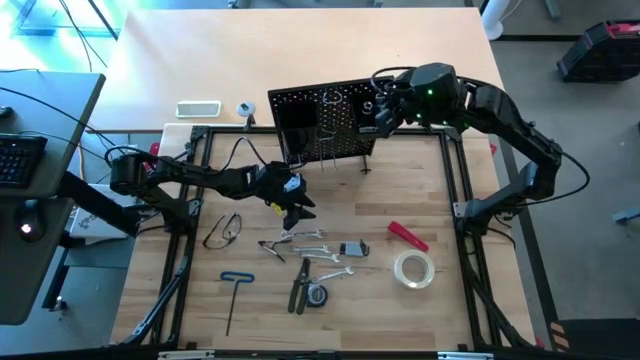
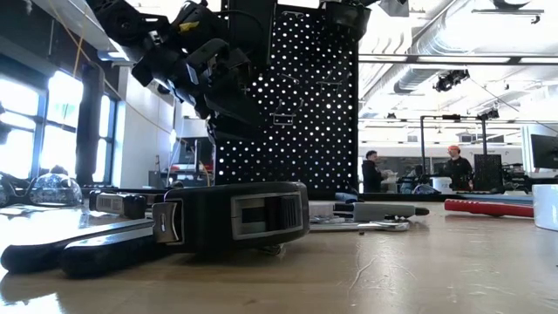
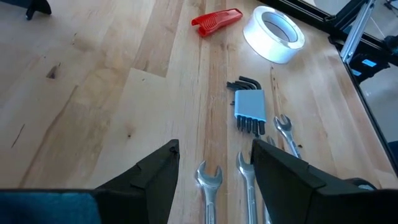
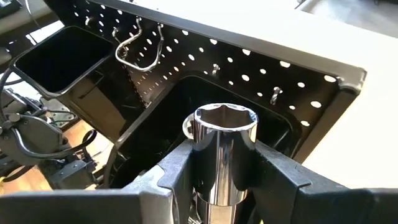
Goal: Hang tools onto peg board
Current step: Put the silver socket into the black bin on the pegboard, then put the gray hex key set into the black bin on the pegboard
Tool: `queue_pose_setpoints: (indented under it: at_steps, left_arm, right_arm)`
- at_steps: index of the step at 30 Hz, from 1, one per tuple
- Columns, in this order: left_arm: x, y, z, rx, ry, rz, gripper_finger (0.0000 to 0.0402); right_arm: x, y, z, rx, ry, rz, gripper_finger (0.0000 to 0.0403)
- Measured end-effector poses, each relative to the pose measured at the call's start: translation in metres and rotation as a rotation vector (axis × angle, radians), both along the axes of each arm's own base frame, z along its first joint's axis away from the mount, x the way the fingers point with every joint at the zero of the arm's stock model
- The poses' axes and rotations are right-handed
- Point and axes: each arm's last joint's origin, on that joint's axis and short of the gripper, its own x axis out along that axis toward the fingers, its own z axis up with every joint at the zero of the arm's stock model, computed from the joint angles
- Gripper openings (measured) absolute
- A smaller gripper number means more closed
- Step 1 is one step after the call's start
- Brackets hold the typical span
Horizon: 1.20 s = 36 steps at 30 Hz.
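Observation:
The black peg board [image 1: 325, 125] stands upright at the middle of the table's far side, with black bins [image 4: 62, 56] and wire hooks [image 4: 140, 46] on it. My right gripper [image 1: 377, 117] is at the board's upper right, shut on a chrome socket [image 4: 222, 146] above a bin [image 4: 155, 118]. My left gripper [image 1: 297, 213] is open and empty, well above four silver wrenches [image 3: 211, 183] that lie flat on the table. Safety glasses [image 1: 223, 231], a blue T-handle hex key [image 1: 236, 282], pliers [image 1: 300, 291], a red-handled tool [image 1: 408, 236] and a tape roll [image 1: 413, 269] also lie on the table. My right gripper pinches the socket's round side wall [image 4: 208, 180] between its two fingers. The socket lies along the fingers and its open hex end [image 4: 222, 121] sticks out past the fingertips. It is lifted clear, over the open bin on the peg board.
A folding hex key set [image 3: 250, 106] lies just beyond the wrenches. A black tape measure [image 2: 235, 218] lies near the pliers. A white slab [image 1: 198, 109] sits beyond the black table frame [image 1: 195, 165]. People stand far off in the room [image 2: 453, 166].

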Motion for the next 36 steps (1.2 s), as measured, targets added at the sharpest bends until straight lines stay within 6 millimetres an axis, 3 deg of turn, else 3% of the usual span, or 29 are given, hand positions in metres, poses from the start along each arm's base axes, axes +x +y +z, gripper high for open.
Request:
queue_pose_setpoints:
  at_steps: [15, 26, 31, 36]
  left_arm:
    - [0.0, 0.0, 0.0, -0.022, 0.002, 0.007, 0.0193]
    - [0.0, 0.0, 0.0, -0.023, 0.002, 0.006, 0.0193]
    - [0.0, 0.0, 0.001, -0.027, 0.002, 0.009, 0.0193]
    - [-0.002, 0.002, 0.005, -0.02, -0.014, 0.012, 0.0193]
  right_arm:
    - [0.001, 0.001, 0.001, -0.011, 0.004, 0.043, 0.0135]
    - [0.002, 0.0, 0.003, -0.014, -0.023, 0.044, 0.0189]
    - [0.001, 0.001, 0.01, -0.053, -0.055, 0.059, 0.019]
    - [-0.006, 0.003, 0.028, -0.143, -0.096, 0.081, 0.019]
